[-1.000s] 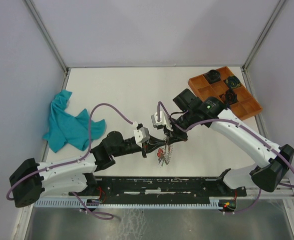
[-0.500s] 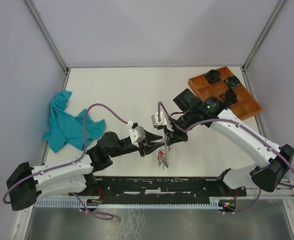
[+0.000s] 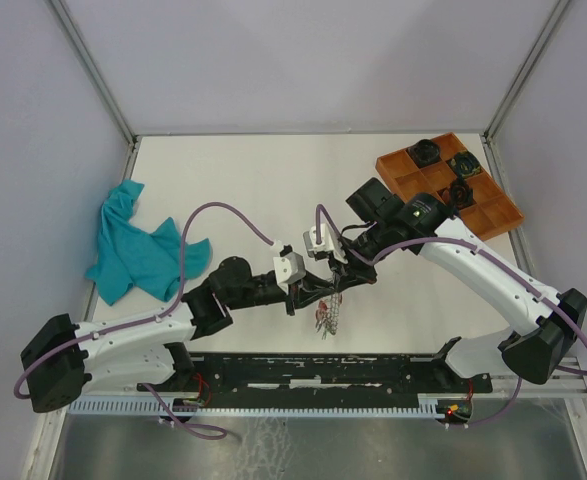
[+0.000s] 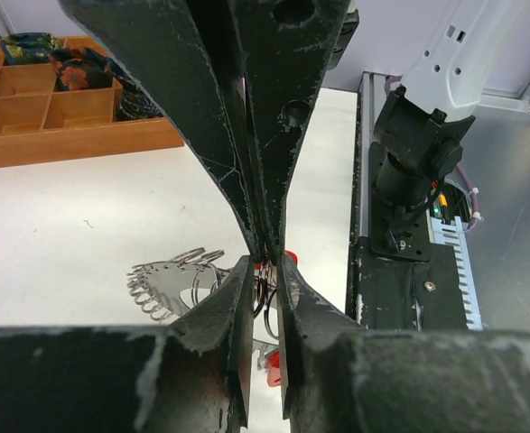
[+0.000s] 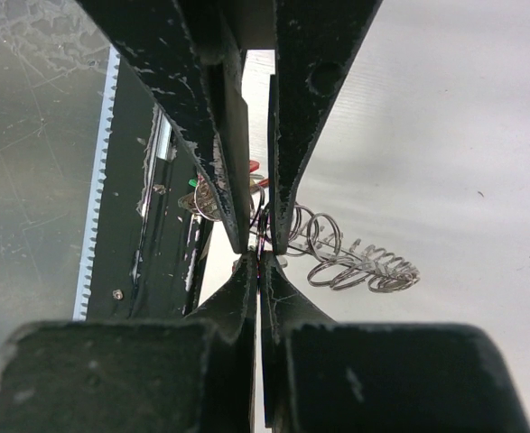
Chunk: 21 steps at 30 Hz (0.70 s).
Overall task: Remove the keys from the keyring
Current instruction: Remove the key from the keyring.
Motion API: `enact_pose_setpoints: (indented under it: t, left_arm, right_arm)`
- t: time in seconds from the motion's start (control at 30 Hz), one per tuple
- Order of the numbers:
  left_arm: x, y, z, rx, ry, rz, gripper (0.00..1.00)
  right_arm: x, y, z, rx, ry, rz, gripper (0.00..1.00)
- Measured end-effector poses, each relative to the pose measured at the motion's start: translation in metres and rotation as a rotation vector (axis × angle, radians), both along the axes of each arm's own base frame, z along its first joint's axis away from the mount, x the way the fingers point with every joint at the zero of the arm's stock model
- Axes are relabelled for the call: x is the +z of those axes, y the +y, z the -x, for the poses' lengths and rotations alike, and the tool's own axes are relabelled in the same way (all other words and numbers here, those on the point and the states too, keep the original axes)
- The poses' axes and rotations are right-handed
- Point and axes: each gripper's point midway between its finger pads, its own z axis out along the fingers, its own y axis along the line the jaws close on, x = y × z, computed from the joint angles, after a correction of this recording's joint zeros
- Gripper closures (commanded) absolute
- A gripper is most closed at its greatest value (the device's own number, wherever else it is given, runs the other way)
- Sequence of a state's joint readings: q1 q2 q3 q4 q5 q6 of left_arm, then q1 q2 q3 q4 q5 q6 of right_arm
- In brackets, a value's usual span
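Keyring wire pinched in the tight-pressed right claw; left claw barely parted round that loop, grip unclear, so it should clamp one key, then pull slowly.

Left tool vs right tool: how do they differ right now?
Jaws: the left tool stands slightly apart around a loop of the keyring; the right tool is pinched shut on it. Approach: the left tool reaches in from the left, the right tool from the right. Shared: both are black and meet tip to tip at the same loop.
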<state>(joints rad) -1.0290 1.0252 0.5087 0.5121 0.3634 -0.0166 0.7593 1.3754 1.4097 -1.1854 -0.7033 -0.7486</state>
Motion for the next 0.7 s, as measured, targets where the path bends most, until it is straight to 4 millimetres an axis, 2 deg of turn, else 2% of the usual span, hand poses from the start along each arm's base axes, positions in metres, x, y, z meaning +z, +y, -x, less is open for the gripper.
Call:
enact_pose_setpoints:
  t: [0.1,0.37,0.5,0.7]
  left_arm:
    - [-0.001,-0.002,0.0,-0.007,0.004,-0.007,0.97]
    - [-0.002,-0.002,0.001,-0.011,0.015,-0.025,0.97]
    - [0.002,0.001,-0.001,0.008,0.01,-0.015,0.97]
    - [0.007,0.014,-0.003,0.062,-0.008,0.053,0.97]
  right_arm:
    - [-0.001,-0.002,0.001,0.0,0.005,0.008,0.99]
    - [-0.001,-0.003,0.001,-0.002,0.007,0.014,0.97]
    - [0.0,-0.001,0.0,-0.006,0.008,0.001,0.74]
    - [0.007,-0.004,-0.008,-0.056,0.06,-0.05,0.55]
